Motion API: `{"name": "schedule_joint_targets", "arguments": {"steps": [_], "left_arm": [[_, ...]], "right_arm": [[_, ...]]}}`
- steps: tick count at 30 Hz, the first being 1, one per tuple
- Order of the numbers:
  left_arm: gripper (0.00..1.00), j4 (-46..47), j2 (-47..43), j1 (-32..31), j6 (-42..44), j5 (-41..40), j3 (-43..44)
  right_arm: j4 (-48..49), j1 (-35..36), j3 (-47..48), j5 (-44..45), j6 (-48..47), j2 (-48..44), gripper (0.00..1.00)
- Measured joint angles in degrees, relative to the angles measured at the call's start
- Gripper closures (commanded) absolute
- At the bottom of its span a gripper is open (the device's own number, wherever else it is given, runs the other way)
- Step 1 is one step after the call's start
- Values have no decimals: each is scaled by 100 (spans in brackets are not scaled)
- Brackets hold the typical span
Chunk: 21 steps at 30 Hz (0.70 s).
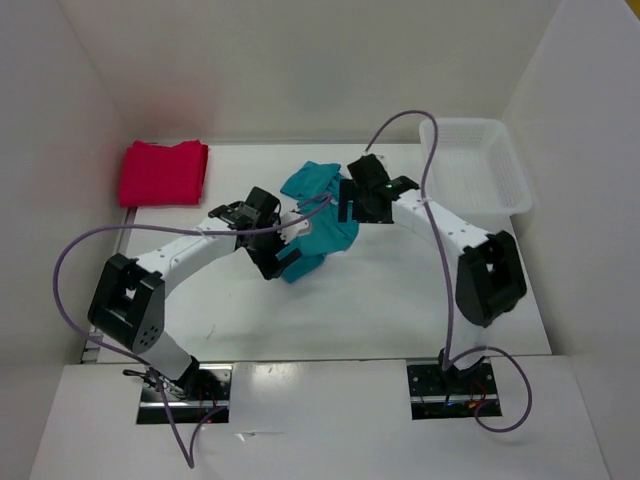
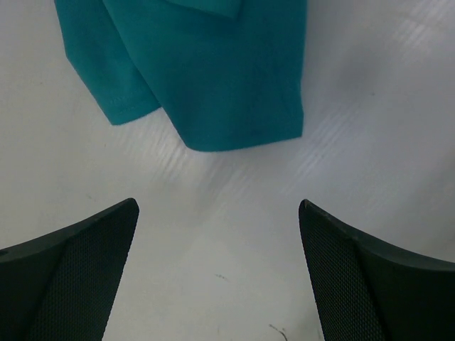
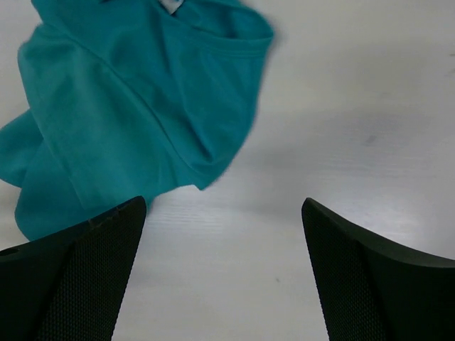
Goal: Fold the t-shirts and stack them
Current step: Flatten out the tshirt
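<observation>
1. Teal shirt lay crumpled mid-surface, between both pincers.
2. Left pincer stood wide, holding nothing; shirt hem just beyond its tips.
3. Right pincer also gaped wide, empty; shirt beside one finger.
4. Red shirt lay folded far left; basket far right.

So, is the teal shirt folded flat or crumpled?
Crumpled: the teal shirt lies in an uneven bunch, with loose overlapping folds and irregular edges.
</observation>
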Motion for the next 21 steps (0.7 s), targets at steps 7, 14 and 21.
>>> {"name": "schedule_joint_targets", "arguments": {"steps": [7, 14, 21], "left_arm": [[0, 654, 881, 94, -726, -48, 52], [0, 643, 302, 1388, -964, 706, 37], [0, 844, -260, 2914, -1163, 981, -4]], "right_arm": [[723, 348, 7, -673, 0, 1110, 13], [828, 1110, 507, -656, -306, 1504, 30], [732, 1696, 1187, -662, -542, 2304, 27]]}}
